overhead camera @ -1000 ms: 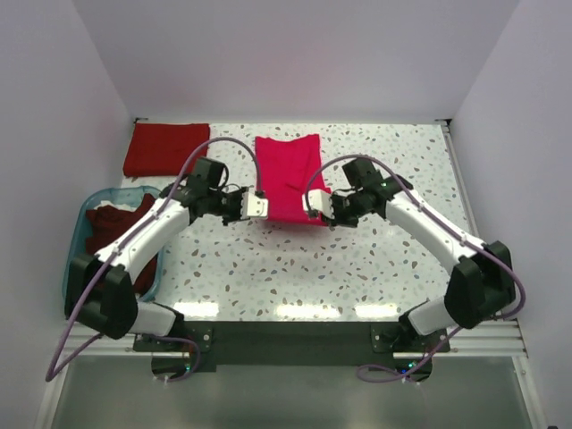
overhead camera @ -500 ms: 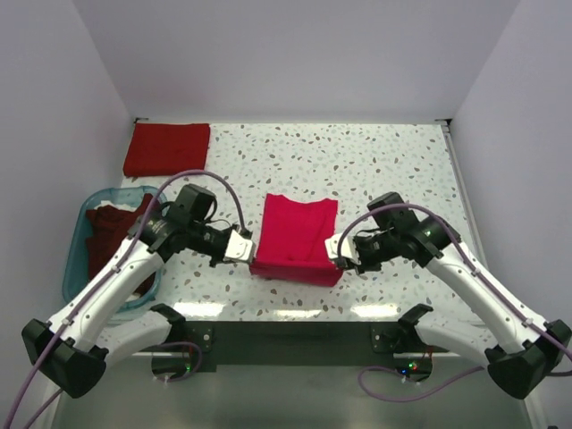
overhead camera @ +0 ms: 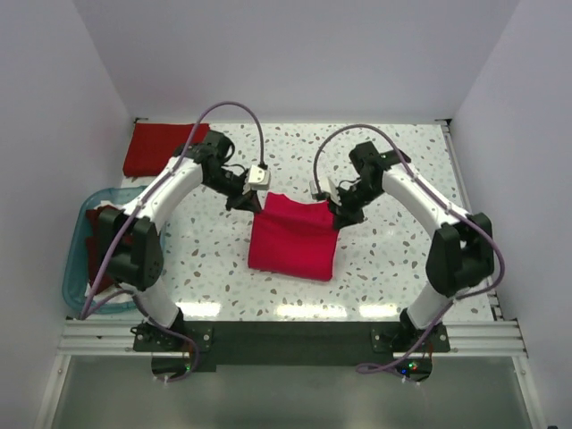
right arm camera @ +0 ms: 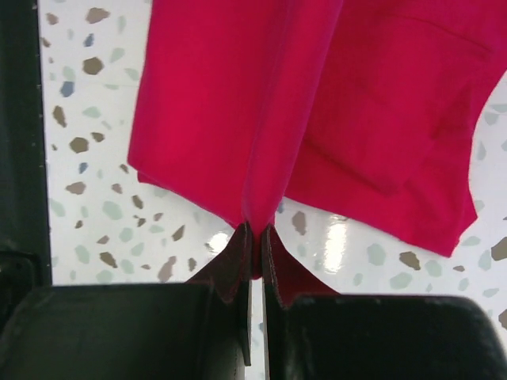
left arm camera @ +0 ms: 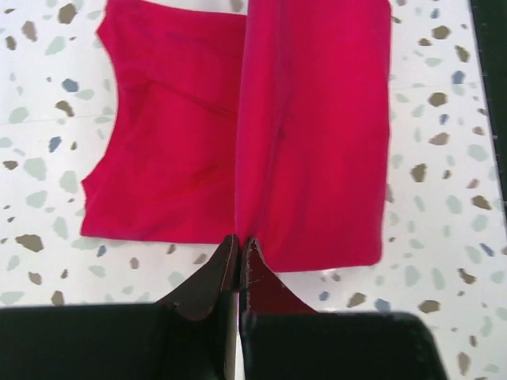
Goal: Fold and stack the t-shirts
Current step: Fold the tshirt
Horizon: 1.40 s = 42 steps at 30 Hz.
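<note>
A bright crimson-pink t-shirt lies folded in the middle of the speckled table. My left gripper is shut on its far left corner, and my right gripper is shut on its far right corner. In the left wrist view the fabric runs up from my closed gripper. In the right wrist view the cloth is pinched in my closed gripper. A darker red folded t-shirt lies at the far left corner. Maroon shirts sit in the tub.
A translucent blue plastic tub stands at the left edge of the table. White walls close the table at the back and sides. The arm bases sit on a black rail at the near edge.
Both grippers have moved away from the near edge toward the far side, carrying the shirt's edge back over itself. The crimson-pink shirt now lies closer to the near edge than at first.
</note>
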### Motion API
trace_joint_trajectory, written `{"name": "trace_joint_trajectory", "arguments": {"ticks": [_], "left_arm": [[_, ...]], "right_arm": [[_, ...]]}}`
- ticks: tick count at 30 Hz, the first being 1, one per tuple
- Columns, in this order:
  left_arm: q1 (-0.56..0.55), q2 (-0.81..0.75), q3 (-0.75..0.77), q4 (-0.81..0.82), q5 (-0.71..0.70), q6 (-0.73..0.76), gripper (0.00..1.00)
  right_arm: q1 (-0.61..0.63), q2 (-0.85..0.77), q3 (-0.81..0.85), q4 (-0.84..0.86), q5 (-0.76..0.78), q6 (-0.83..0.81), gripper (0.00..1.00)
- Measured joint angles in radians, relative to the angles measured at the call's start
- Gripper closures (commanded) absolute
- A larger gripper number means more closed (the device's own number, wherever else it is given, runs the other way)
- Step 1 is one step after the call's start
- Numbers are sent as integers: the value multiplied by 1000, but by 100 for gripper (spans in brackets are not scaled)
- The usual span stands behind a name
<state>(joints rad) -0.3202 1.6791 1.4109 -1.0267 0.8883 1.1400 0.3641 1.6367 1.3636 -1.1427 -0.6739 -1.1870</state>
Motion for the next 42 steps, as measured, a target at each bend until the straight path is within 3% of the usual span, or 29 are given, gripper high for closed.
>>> {"name": "trace_joint_trajectory", "arguments": {"ticks": [5,11,18,19,20,21,23,25,27,32,34,39,42], "left_arm": [[27,210,142,2,-3,32,100],[32,377,152,101,-25,-11,100],[31,370,-3,233,-31,-75,100],[31,356,-39,246,-24,-82,98],[30,338,-71,258,-16,-84,87],[30,304,-114,263,-10,-88,80],[28,251,-163,264,-2,-95,64],[26,196,-194,263,0,-99,59],[25,145,-208,279,4,-102,50],[-16,44,-216,378,5,-105,48],[-57,33,-216,425,2,-105,48],[-158,86,-212,509,-13,-108,50],[-188,153,-195,535,-28,-110,50]], "right_arm": [[-39,290,233,-55,-6,-27,100],[-73,603,447,-96,-6,-15,100],[-64,617,388,-75,-10,18,100],[-60,599,353,-68,-14,22,99],[-52,578,309,-57,-21,29,95],[-45,558,270,-50,-26,37,80],[-34,525,215,-51,-31,49,66],[-24,497,185,-58,-33,62,57],[-24,474,183,-69,-44,83,55],[-52,446,227,-55,-108,199,60],[-62,446,249,-21,-135,283,66],[-71,453,272,128,-182,550,81],[-69,466,275,225,-191,683,85]]}}
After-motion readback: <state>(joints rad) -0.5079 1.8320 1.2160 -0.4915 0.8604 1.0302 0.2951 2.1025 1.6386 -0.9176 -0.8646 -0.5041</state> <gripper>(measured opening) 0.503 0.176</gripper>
